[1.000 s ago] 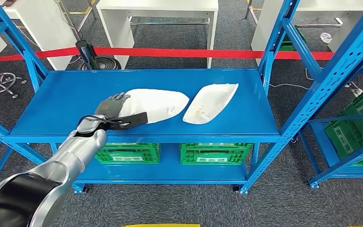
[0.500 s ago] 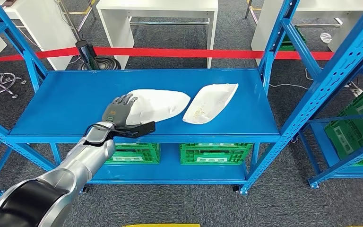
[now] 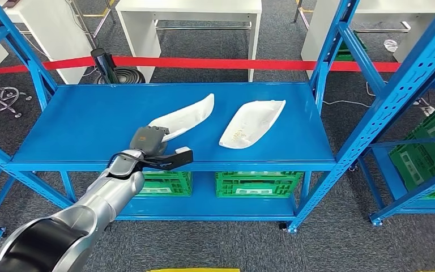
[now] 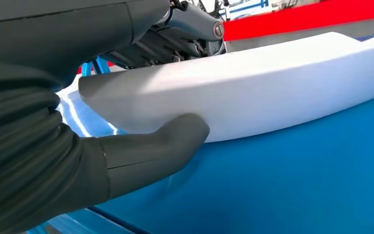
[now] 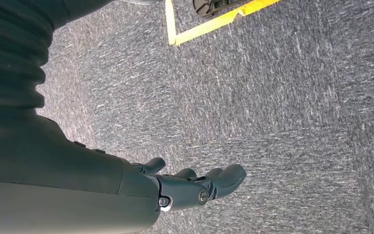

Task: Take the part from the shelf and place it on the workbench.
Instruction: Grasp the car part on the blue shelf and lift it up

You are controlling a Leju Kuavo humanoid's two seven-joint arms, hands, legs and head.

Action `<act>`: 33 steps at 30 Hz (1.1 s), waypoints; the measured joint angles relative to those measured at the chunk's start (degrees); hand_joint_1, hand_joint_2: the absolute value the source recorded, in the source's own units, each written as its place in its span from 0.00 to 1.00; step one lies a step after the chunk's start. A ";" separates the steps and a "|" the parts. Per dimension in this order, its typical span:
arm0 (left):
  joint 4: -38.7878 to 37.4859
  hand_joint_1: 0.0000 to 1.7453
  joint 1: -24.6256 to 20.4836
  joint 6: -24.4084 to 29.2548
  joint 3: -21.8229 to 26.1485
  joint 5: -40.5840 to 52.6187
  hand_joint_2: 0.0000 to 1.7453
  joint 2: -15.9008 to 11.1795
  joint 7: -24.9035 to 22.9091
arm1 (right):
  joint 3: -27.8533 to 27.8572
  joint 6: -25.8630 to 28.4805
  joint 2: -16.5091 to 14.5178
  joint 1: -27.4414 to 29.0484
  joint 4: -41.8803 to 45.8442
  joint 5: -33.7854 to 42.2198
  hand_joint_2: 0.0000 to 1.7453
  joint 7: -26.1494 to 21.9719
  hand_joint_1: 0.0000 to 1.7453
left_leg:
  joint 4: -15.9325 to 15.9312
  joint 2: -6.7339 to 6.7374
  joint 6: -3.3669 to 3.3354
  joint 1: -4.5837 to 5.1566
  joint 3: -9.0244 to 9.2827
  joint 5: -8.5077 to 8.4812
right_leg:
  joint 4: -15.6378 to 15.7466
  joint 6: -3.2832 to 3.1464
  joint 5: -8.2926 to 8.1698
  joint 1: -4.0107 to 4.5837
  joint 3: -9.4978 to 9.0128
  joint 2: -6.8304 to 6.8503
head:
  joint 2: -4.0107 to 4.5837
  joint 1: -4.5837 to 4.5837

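My left robot hand point(image 3: 149, 141) grips the near end of the white part point(image 3: 187, 117), tilted on edge above the blue shelf point(image 3: 79, 122). Grasp appears done; carrying to the surface remains. My right robot hand point(image 5: 195, 187) hangs with fingers apart, holding nothing.

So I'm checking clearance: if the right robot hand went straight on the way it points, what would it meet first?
Probably the grey carpet floor. The right robot hand hangs open over it, nothing between, though depth is unclear.

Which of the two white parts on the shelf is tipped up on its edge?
The left white part, gripped by the left hand; the right white part lies flat, untouched.
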State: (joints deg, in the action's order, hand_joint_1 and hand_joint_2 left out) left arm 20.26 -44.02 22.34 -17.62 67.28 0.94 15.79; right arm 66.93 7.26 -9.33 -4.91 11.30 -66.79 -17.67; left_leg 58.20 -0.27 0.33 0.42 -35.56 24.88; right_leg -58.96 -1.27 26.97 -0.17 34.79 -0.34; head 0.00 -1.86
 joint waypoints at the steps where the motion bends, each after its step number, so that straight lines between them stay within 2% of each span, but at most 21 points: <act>1: 0.01 1.00 -0.04 -0.04 0.00 0.00 1.00 0.08 0.04 | 0.00 -0.01 0.00 0.00 0.00 0.00 1.00 0.01 0.00 | 0.00 0.00 0.00 0.00 0.01 0.00 | 0.00 0.00 0.00 0.00 -0.01 0.00 | 0.00 0.01; 22: -0.01 1.00 -0.93 -2.96 0.00 -0.97 1.00 0.46 1.91 | 0.00 -0.09 0.00 0.00 0.00 -0.24 1.00 0.09 0.00 | -0.01 0.00 0.01 0.00 0.13 0.00 | -0.01 0.00 0.00 0.00 -0.12 0.01 | 0.00 0.01; 27: 0.00 0.90 -1.01 -3.16 0.00 -1.69 1.00 0.46 2.79 | 0.00 -0.17 0.00 0.00 0.00 -0.33 1.00 0.09 0.00 | -0.01 0.00 0.01 0.00 0.13 0.00 | -0.01 0.00 0.00 0.00 -0.12 0.02 | 0.00 0.01; 33: 0.43 0.90 -1.72 -1.91 0.08 -2.38 1.00 0.49 3.45 | 0.00 -0.24 0.00 0.01 0.00 -0.45 1.00 0.09 0.00 | -0.01 0.00 0.01 0.00 0.13 0.00 | -0.01 0.00 0.00 0.01 -0.11 0.01 | 0.00 0.01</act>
State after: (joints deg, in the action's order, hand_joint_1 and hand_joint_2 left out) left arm 20.69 -45.75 20.44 -17.54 64.89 1.43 19.24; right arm 66.93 7.02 -9.33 -4.90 11.30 -67.24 -17.57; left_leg 58.19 -0.27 0.34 0.42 -35.43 24.88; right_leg -58.97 -1.27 26.97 -0.16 34.68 -0.32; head 0.00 -1.86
